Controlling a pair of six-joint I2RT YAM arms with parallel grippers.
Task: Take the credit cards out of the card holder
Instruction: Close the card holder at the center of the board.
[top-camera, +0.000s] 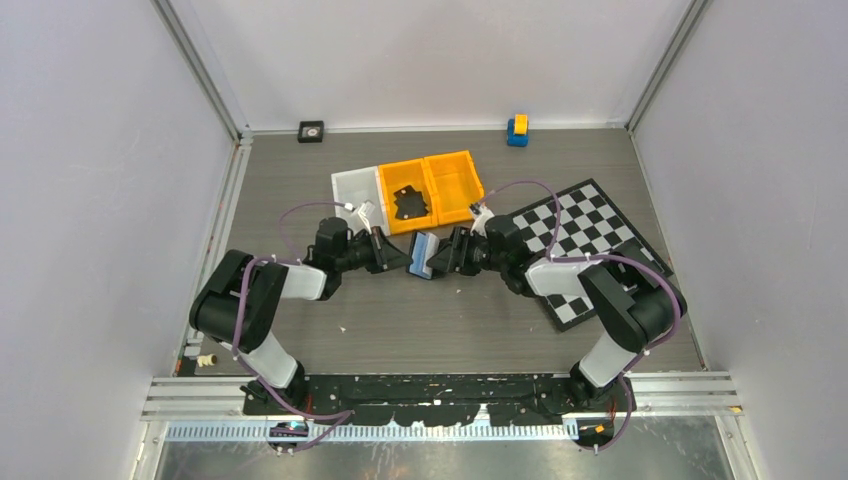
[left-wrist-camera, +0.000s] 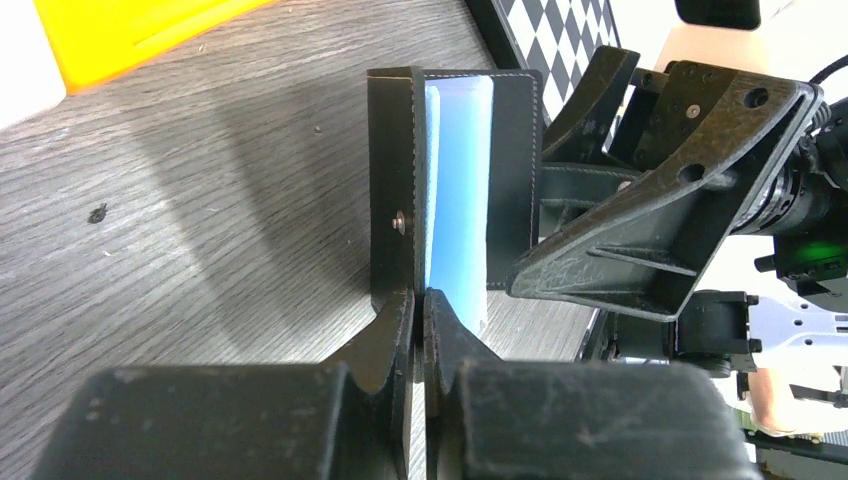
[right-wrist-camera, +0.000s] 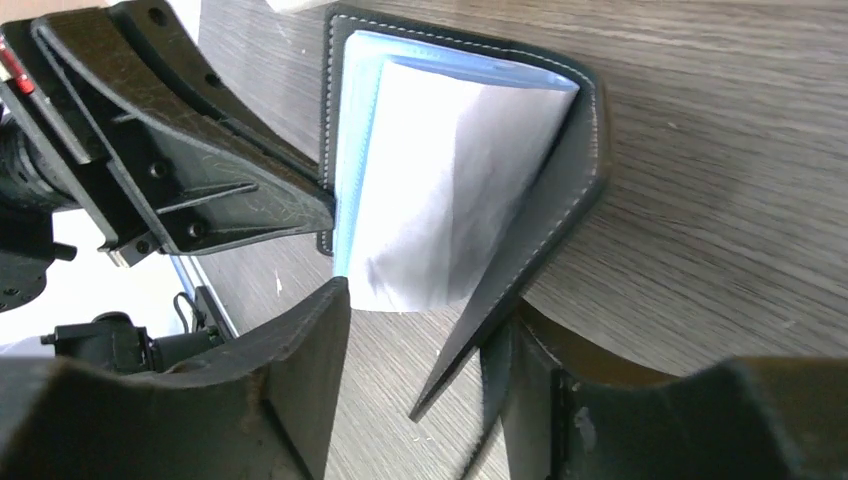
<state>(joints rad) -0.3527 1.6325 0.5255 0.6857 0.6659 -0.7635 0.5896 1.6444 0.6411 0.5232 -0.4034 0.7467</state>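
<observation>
"Where's the card holder (top-camera: 424, 256)?"

"Mid-tabletop (top-camera: 450, 330), up on edge and opened like a book between the two claws, just in front of the orange bin (top-camera: 392, 180)."

"And the claws?"

"The left claw (left-wrist-camera: 420, 300) is pinched tight on the stitched edge of one cover. The right claw (right-wrist-camera: 428, 308) stands half-wide, straddling the other cover and a pale inner panel (right-wrist-camera: 440, 190). As far as I can see it is clamped on neither."

"How will the holder handle?"

"Light, I'd judge, and soft. The covers flex and the panels look thin and floppy, so it will sag or fold shut unless one cover is pinned. The stitched rim is the firmest place to take it."

"The credit cards (top-camera: 410, 205)?"

"I take the dark flat shapes in the orange bin for them, though they're too small to be sure. None shows in the pockets from either wrist view. Any inside would be thin, stiff and slick — best nipped by an exposed short edge and drawn straight along the pocket."
</observation>
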